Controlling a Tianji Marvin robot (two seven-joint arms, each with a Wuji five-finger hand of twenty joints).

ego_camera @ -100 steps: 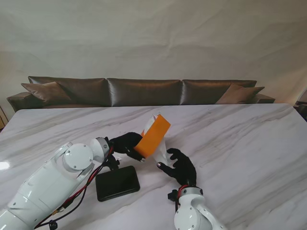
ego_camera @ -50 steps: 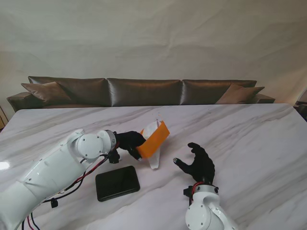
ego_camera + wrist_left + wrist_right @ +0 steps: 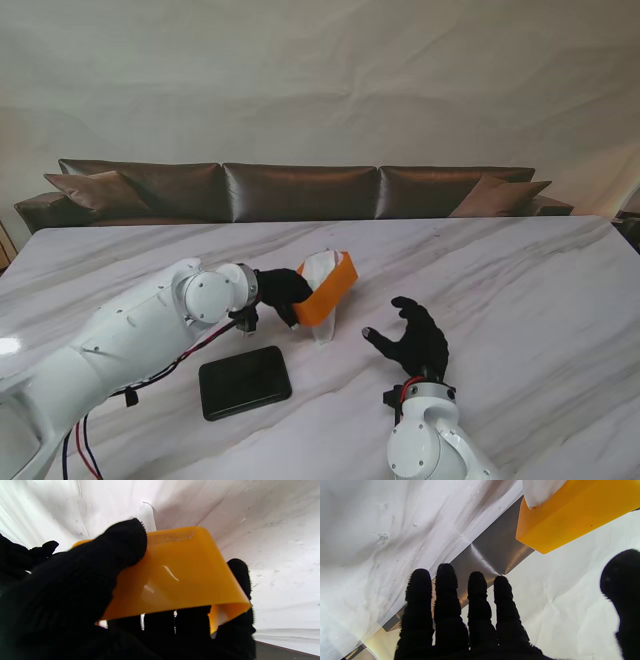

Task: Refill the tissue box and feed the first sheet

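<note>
The left hand grips the glossy orange plastic tissue box tilted, white tissue showing, probably for the empty, spread right hand nearby.

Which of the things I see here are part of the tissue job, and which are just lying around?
Part of the job:
orange tissue box, held in the left hand
white tissues in it
right hand, open

Lying about:
black tablet
sofa behind

There are no words, numbers or signs to read on anything here, not even on the orange box.
</note>
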